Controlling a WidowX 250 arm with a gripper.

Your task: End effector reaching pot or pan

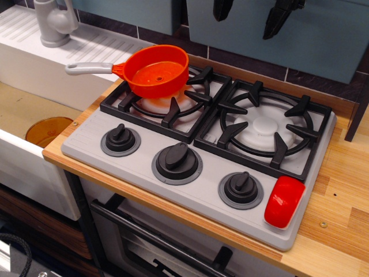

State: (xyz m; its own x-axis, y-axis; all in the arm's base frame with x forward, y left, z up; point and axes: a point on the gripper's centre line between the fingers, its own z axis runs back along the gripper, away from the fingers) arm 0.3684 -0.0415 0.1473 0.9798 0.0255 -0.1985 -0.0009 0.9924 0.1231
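Observation:
The orange saucepan (157, 72) sits tilted on the left burner's grate, its light-grey handle (88, 68) pointing left over the stove's edge. My gripper (252, 18) hangs at the top of the view, above and behind the right burner, well to the right of the pan and far above it. Only its two dark tapered fingertips (281, 20) show; they stand apart with nothing between them, so it is open and empty. The rest of the arm is out of view.
A grey toy stove (86, 141) with two black burner grates and three knobs sits on a wooden counter (340, 213). A red rounded block (285, 201) lies at the stove's front right corner. An amber dish (48, 130) lies in the sink at left, a grey faucet (53, 22) behind.

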